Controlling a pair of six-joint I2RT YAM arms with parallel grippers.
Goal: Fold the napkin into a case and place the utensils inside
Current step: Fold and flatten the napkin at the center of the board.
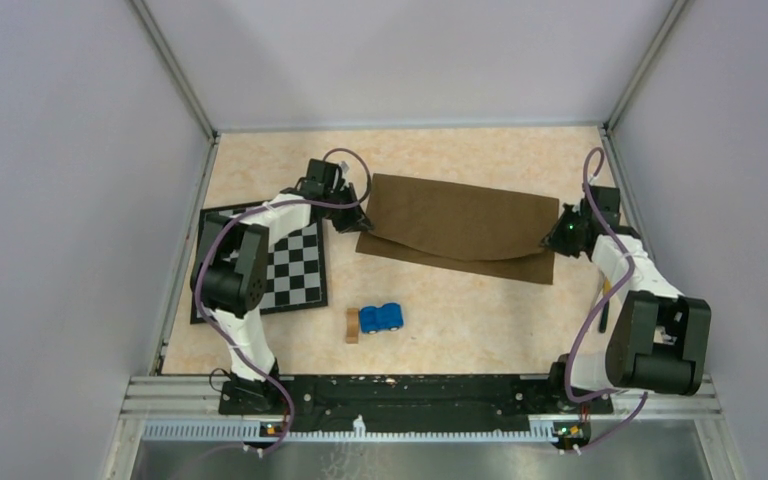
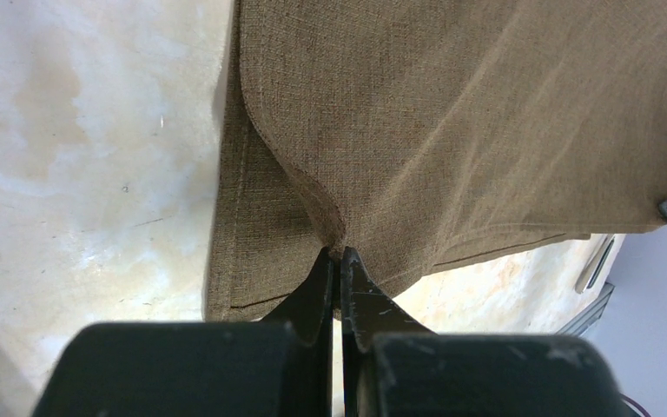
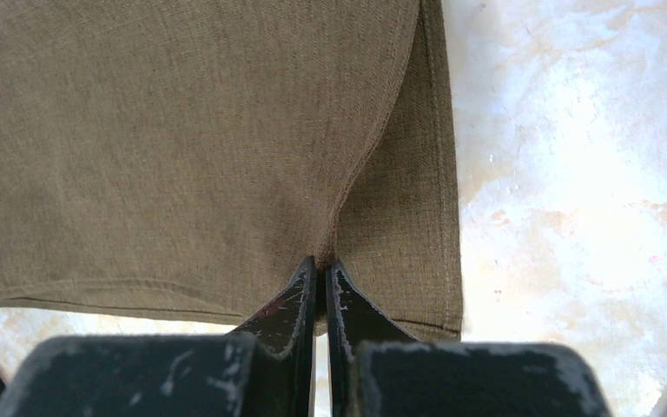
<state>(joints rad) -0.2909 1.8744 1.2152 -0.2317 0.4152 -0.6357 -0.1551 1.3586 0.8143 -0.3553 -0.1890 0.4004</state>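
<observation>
Napkin (image 1: 455, 225) was laid on the table (image 1: 480, 320) just right of the checkered mat (image 1: 295, 265), its upper layer folded over and sagging; the end beside the mat was pinched by the left gripper (image 2: 339, 252), fingers fully closed on the fold edge; the end farthest from the mat was likewise clamped by the right gripper (image 3: 323, 261); a blue toy car (image 1: 382, 317) was seen off the mat's near right corner.

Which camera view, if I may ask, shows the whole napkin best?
The top external view: the whole napkin shows, upper layer sagging between the left claw and right claw. Each wrist view crops it near one pinched edge.
</observation>
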